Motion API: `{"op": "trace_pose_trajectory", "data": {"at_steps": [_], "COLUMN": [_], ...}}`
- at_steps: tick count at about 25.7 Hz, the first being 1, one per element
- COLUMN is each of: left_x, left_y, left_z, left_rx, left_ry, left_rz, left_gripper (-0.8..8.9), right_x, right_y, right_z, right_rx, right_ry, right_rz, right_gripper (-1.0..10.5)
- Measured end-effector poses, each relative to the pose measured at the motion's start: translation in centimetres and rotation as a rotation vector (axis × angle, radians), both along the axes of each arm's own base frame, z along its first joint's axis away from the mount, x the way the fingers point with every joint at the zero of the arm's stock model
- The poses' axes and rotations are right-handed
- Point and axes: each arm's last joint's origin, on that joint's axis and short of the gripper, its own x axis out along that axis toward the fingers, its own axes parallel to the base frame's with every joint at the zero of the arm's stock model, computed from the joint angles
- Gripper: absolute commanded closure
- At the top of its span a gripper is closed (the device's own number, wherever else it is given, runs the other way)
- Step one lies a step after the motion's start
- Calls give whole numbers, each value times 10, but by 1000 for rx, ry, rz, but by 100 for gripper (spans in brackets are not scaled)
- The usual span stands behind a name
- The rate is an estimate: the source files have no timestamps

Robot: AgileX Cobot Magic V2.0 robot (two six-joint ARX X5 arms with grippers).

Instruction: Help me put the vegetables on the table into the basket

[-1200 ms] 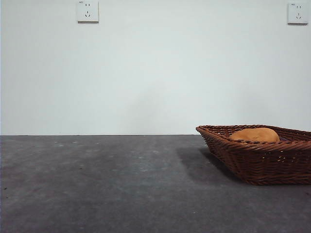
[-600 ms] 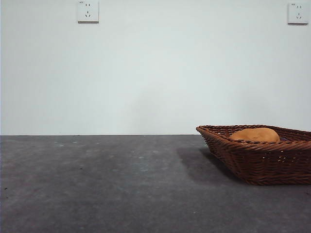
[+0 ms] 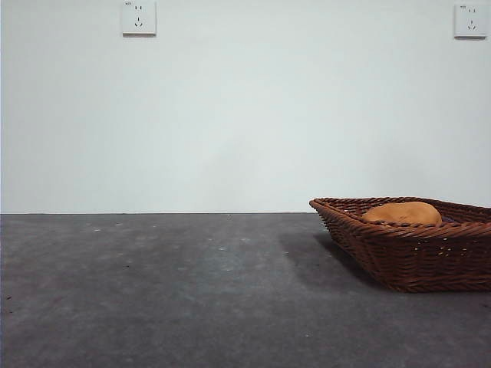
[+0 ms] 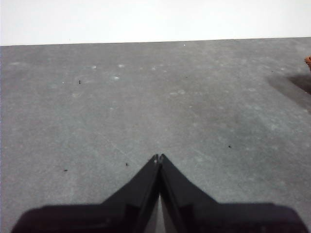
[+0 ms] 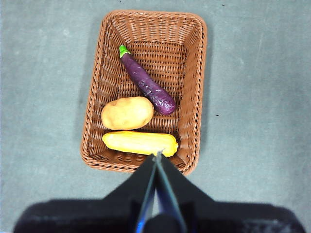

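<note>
Only overhead: eggplant (image 5: pixel 147 85) beside potato (image 5: pixel 127 113) in basket (image 5: pixel 193 97)

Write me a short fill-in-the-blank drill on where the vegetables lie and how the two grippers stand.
1. The potato, eggplant and yellow vegetable all lie inside the ____.
2. In the basket, the potato lies between the eggplant and the ____ vegetable.
3. The right gripper hangs above the basket with its jaws ____.
4. The left gripper holds ____.

Missing words: basket; yellow; shut; nothing
</note>
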Motion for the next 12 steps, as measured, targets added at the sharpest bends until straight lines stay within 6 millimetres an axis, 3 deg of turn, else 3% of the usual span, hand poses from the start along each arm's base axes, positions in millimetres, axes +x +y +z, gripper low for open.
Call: {"op": "trace_pose_trajectory", "data": {"at_steps": [3, 6, 10, 12], "left_x": [0, 0, 1, 1], "left_y": [0, 0, 0, 0], "left_z": [0, -1, -2, -2], "left_rx": [0, 0, 1, 1], "left_ry": [5, 9, 21, 22], "left_rz": [0, 0, 0, 0], "left_gripper": [817, 817, 817, 817], "right_x": [-2, -24, -74, -99], "right_y": [-1, -8, -22, -29], "right_z": [1, 12, 48, 56], "right_rx": [-2, -42, 19, 66], "right_ry": [-8, -99, -520, -726], "right_rz": [-4, -44, -106, -128], "right_gripper": [946, 946, 946, 946]}}
